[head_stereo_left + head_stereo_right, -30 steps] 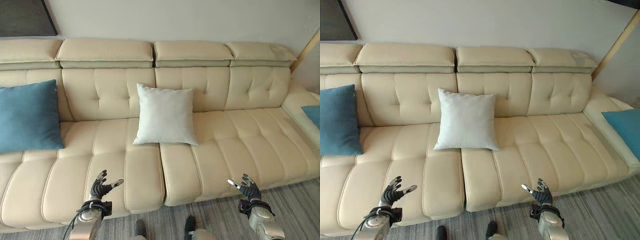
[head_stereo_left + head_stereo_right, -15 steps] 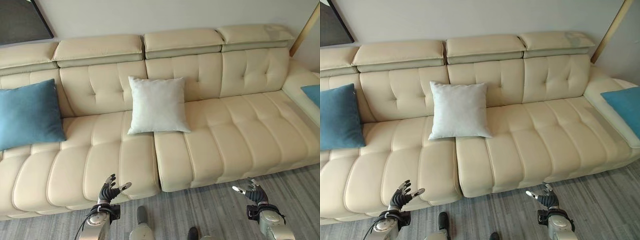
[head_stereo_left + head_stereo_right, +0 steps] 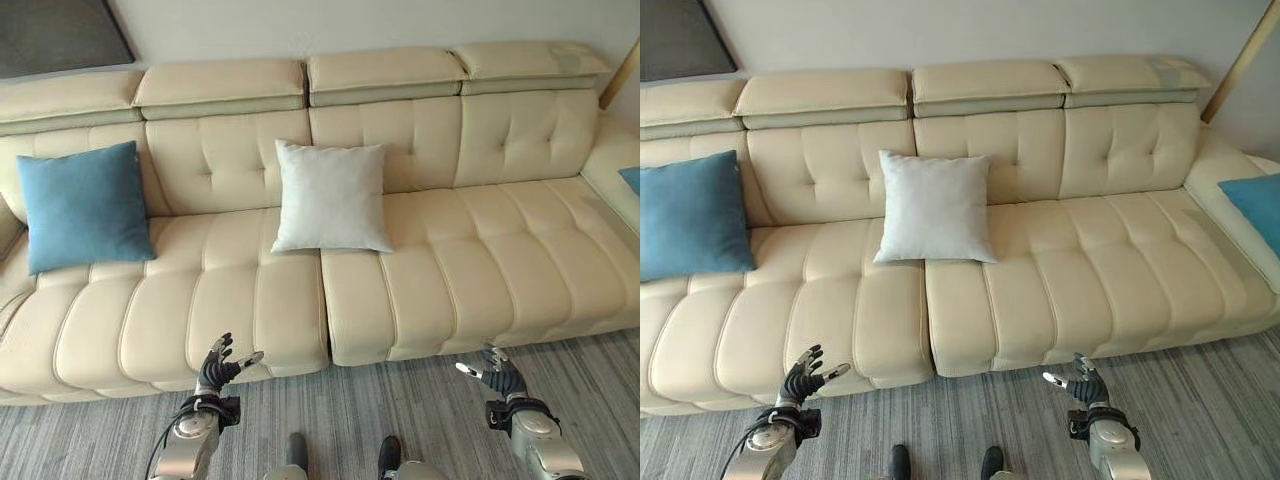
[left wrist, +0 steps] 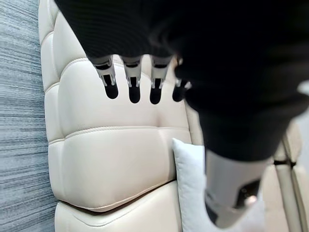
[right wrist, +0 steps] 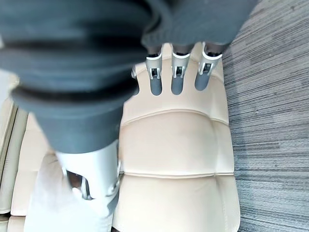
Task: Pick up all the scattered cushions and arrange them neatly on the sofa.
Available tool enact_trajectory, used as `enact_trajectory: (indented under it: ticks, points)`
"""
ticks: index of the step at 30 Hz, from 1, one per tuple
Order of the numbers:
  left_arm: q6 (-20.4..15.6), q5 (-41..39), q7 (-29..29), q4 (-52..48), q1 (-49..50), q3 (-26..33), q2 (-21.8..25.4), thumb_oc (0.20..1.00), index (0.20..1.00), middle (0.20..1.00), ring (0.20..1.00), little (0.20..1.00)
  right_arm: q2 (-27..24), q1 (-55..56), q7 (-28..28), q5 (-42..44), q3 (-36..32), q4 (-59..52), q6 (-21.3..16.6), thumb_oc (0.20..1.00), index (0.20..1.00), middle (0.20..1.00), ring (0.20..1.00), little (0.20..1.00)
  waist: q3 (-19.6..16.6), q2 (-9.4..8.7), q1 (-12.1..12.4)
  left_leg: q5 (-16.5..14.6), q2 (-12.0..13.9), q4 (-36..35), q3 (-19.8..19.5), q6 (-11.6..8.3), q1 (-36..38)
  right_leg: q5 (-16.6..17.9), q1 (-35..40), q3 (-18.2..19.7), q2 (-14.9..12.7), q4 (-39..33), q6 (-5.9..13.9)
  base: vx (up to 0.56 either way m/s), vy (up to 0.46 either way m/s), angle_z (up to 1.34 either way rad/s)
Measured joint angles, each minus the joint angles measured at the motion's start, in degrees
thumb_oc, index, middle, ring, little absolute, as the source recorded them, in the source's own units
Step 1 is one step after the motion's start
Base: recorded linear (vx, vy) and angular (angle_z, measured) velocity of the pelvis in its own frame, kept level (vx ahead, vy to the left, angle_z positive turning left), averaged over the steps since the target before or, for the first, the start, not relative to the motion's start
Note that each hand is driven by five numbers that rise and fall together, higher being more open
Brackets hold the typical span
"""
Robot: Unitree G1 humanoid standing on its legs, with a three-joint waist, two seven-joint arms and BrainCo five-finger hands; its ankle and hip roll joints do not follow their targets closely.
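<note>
- Sofa [image 3: 250, 300]: cream leather, backed to the wall.
- White cushion [image 3: 331, 197]: upright at the middle, propped on the backrest so it stays standing.
- Blue cushion [image 3: 84, 205]: leaning at the left end likewise.
- Second blue cushion [image 3: 1252, 197]: flat on the right-hand armrest, probably not yet arranged.
- Left robot hand [image 3: 218, 366], right robot hand [image 3: 497, 375]: low before the seat front, fingers spread, empty.

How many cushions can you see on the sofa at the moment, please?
3. A blue square fabric cushion leans against the backrest at the left end, a white square fabric cushion stands at the middle, and another blue cushion lies on the right end, cut off by the frame edge; more may be out of view.
</note>
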Motion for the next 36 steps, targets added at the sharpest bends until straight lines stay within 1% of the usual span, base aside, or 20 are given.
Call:
enact_trajectory:
  ticks: [3, 5, 9, 11, 12, 15, 16, 17, 20, 21, 23, 25, 27, 29, 31, 32, 33, 34, 35, 36]
  points:
    - [0.35, 0.02, -0.4, -0.38, 1.89, 0.03, 0.03, 1.0, 1.0, 1.0, 1.0, 1.0, 0.12, 0.78, 0.01, -0.01, 0.08, -0.32, 0.0, 1.0, 1.0, 1.0, 1.0, 1.0, -1.38, -0.13, -0.05, 0.16, -0.31, 0.01, 0.35, 0.06, 0.99, 0.84, 1.34, 0.66, 0.06, -2.07, 0.04, 0.0, 0.087, -0.11]
    - [0.59, 0.03, -0.78, -0.4, 2.32, 0.0, 0.0, 1.0, 1.0, 1.0, 1.0, 1.0, 0.15, 2.02, 0.01, 0.0, 0.08, -1.79, 0.01, 1.0, 1.0, 1.0, 1.0, 1.0, -1.64, -0.34, -0.34, 0.66, -0.48, 0.04, 0.57, 0.5, 1.85, 1.94, 2.35, 0.89, 0.12, -3.3, 0.89, -0.02, 0.094, -0.09]
    - [0.92, 0.07, -1.57, -0.93, 2.36, -0.26, 0.01, 1.0, 1.0, 1.0, 1.0, 1.0, 1.56, 3.07, 0.06, 0.09, -0.43, -1.94, 0.06, 1.0, 1.0, 1.0, 1.0, 1.0, -1.9, -0.96, -1.57, 0.76, -0.8, 0.4, 2.64, 0.29, 2.91, 3.19, 2.12, 2.78, 0.1, -3.1, -0.04, -0.06, 0.123, -0.29]
    - [1.45, 0.14, -1.95, -1.03, 1.68, -1.38, 0.2, 1.0, 1.0, 1.0, 1.0, 1.0, 3.82, 4.27, 0.0, 0.13, -2.92, -1.83, 0.13, 1.0, 1.0, 1.0, 1.0, 1.0, -1.94, -1.47, -3.26, 0.67, -1.1, 0.42, 4.58, 0.43, 2.94, 4.42, 0.61, 4.96, 0.1, -2.57, 0.29, -0.11, 0.176, -0.49]
    - [1.56, 0.19, -2.05, -1.08, 1.75, -1.82, 0.46, 1.0, 1.0, 1.0, 1.0, 1.0, 4.21, 3.51, 0.0, 0.16, -3.43, -1.67, 0.35, 1.0, 1.0, 1.0, 1.0, 1.0, -1.98, -1.43, -3.04, 0.2, -1.05, 0.38, 5.68, 0.64, 2.94, 4.25, -0.13, 5.68, -0.17, -2.3, 0.59, -0.07, 0.132, -0.67]
    - [1.74, 1.42, -3.11, -1.0, 0.2, -1.83, 0.67, 1.0, 1.0, 1.0, 1.0, 1.0, 4.2, 4.21, -0.21, 0.07, -4.74, -1.71, 1.24, 1.0, 1.0, 1.0, 1.0, 1.0, -1.62, -2.25, -5.53, -0.29, -1.94, 0.31, 8.39, 0.98, 2.98, 4.71, -2.06, 8.37, -0.74, -1.58, 1.6, -0.09, 0.108, -0.6]
    - [1.75, 2.35, -3.19, -1.0, -1.0, -1.85, 1.31, 1.0, 1.0, 1.0, 1.0, 1.0, 4.22, 4.4, -0.64, 0.04, -5.38, -1.68, 1.23, 1.0, 1.0, 1.0, 1.0, 1.0, -1.0, -2.75, -6.63, -0.91, -2.24, -0.02, 11.19, 0.92, 3.24, 4.82, -4.22, 10.14, -1.14, 0.46, 2.5, -0.07, 0.065, -0.88]
    - [1.75, 2.36, -3.14, -0.94, -1.58, -1.78, 1.82, 1.0, 1.0, 1.0, 1.0, 1.0, 4.59, 4.01, -0.82, 0.04, -5.84, -1.59, 1.24, 1.0, 1.0, 1.0, 1.0, 1.0, -0.27, -2.85, -6.42, -1.03, -2.0, -0.08, 12.92, 1.12, 3.66, 4.7, -5.17, 10.2, -1.83, 1.1, 3.08, -0.07, 0.03, -0.95]
    - [1.75, 2.33, -3.09, -0.7, -2.23, -1.69, 2.12, 1.0, 1.0, 1.0, 1.0, 1.0, 5.02, 3.95, -1.45, 0.04, -5.9, -1.4, 1.32, 1.0, 1.0, 1.0, 1.0, 1.0, 0.48, -2.29, -6.33, -1.86, -1.84, -0.08, 17.39, 2.0, 4.32, 2.71, -6.58, 3.55, -4.39, 1.44, 3.3, 0.04, -0.009, -0.97]
    - [1.75, 2.27, -3.08, -0.88, -2.0, -1.65, 2.28, 1.0, 1.0, 1.0, 1.0, 1.0, 5.08, 3.42, -1.59, 0.02, -5.77, -1.53, 1.37, 1.0, 1.0, 1.0, 1.0, 1.0, 1.14, -1.6, -5.2, -2.17, -0.85, -0.09, 21.99, 1.87, 4.76, 1.74, -8.84, -8.2, -7.68, 4.95, 4.04, 0.02, -0.116, -1.28]
    - [1.84, 2.27, -3.2, -0.82, -1.7, -1.69, 2.33, 1.0, 1.0, 1.0, 1.0, 1.0, 5.01, 3.47, -1.88, -0.03, -5.95, -1.42, 1.38, 1.0, 1.0, 1.0, 1.0, 1.0, 1.13, -1.81, -5.41, -2.59, -0.79, -0.07, 22.21, 1.29, 4.41, 1.47, -10.05, -13.7, -10.01, 6.61, 4.69, 0.05, -0.197, -1.01]
    - [2.03, 2.27, -3.6, -0.67, -1.32, -1.87, 2.26, 1.0, 1.0, 1.0, 1.0, 1.0, 4.88, 3.52, -2.01, -0.05, -6.03, 0.4, 1.39, 1.0, 1.0, 1.0, 1.0, 1.0, 1.28, -1.52, -5.45, -2.9, 0.51, -0.07, 23.2, 0.67, 4.69, 1.32, -10.69, -20.09, -11.07, 8.25, 4.21, 0.1, -0.216, -0.63]
    - [2.05, 2.28, -3.64, -0.45, -1.46, -1.86, 2.25, 1.0, 1.0, 1.0, 1.0, 1.0, 4.87, 3.75, -2.21, -0.04, -5.99, 1.16, 2.04, 1.0, 1.0, 1.0, 1.0, 1.0, 1.3, -1.29, -5.26, -3.41, 1.5, -0.06, 23.09, -0.3, 4.91, 1.91, -10.94, -21.07, -10.32, 9.28, 3.54, 0.15, -0.26, -0.47]
    - [1.99, 2.27, -3.97, -0.35, -2.01, -2.13, 1.65, 1.0, 1.0, 1.0, 1.0, 1.0, 4.52, 4.58, -2.22, -0.02, -5.6, 2.25, 2.32, 1.0, 1.0, 1.0, 1.0, 1.0, 0.65, 0.05, -5.99, -4.07, 3.77, 0.55, 20.5, -1.64, 5.51, 0.82, -10.59, -20.14, -6.71, 9.18, 0.29, 0.17, -0.278, -0.43]
    - [1.97, 2.24, -4.34, -0.02, -2.02, -2.14, 0.93, 1.0, 1.0, 1.0, 1.0, 1.0, 3.42, 4.35, -1.8, -0.03, -3.32, 2.58, 2.31, 1.0, 1.0, 1.0, 1.0, 1.0, 0.01, 1.41, -6.07, -4.81, 7.66, 4.77, 20.08, -2.56, 5.29, -1.12, -9.87, -19.2, -3.1, 9.51, -2.61, 0.29, -0.44, -0.69]
    - [1.87, 2.18, -4.31, 0.0, -1.51, -2.28, 1.17, 1.0, 1.0, 1.0, 1.0, 1.0, 3.8, 3.54, -1.57, 0.0, -3.37, 3.48, 2.28, 1.0, 1.0, 1.0, 1.0, 1.0, -0.25, 1.69, -5.74, -4.9, 11.43, 14.11, 18.68, -7.67, 3.71, -5.53, -11.36, -18.97, -2.46, 17.06, -5.23, 0.3, -0.392, -0.75]
    - [1.88, 2.17, -4.24, 0.49, -1.26, -2.31, 2.32, 1.0, 1.0, 1.0, 1.0, 1.0, 5.38, 3.08, -1.49, 0.01, -3.35, 5.22, 2.42, 1.0, 1.0, 1.0, 1.0, 1.0, -0.59, -1.0, -5.36, -5.4, 13.2, 26.07, 16.12, -8.43, 0.85, -9.05, -12.36, -16.79, -3.68, 21.0, -9.3, 0.21, -0.195, -0.97]
    - [2.03, 2.08, -3.93, 1.07, -0.26, -2.93, 2.1, 1.0, 1.0, 1.0, 1.0, 1.0, 5.71, 3.23, -1.48, 0.0, -3.14, 4.64, 2.31, 1.0, 1.0, 1.0, 1.0, 1.0, -2.06, -1.86, -4.54, -3.72, 16.45, 36.29, 15.78, -7.12, -3.3, -9.8, -11.5, -14.91, -2.08, 19.26, -9.22, 0.23, -0.149, -1.31]
    - [1.97, 1.87, -3.9, 1.24, 0.58, -3.23, 1.5, 1.0, 1.0, 1.0, 1.0, 1.0, 4.78, 2.52, -1.46, -0.04, -1.12, 3.5, 2.27, 1.0, 1.0, 1.0, 1.0, 1.0, -2.02, -1.73, -3.48, -3.86, 16.87, 42.39, 13.05, -7.4, -6.24, -9.52, -9.18, -13.74, -0.72, 16.15, -8.8, 0.21, -0.076, -1.35]
    - [1.97, 1.44, -3.69, 1.36, 0.6, -3.54, 0.94, 1.0, 1.0, 1.0, 1.0, 1.0, 4.07, 1.84, -1.3, -0.05, 0.09, 2.66, 2.24, 1.0, 1.0, 1.0, 1.0, 1.0, -2.03, -1.37, -3.01, -3.93, 15.61, 45.01, 9.54, -7.51, -8.77, -8.52, -7.36, -13.11, 0.58, 12.68, -7.61, 0.21, -0.025, -1.25]
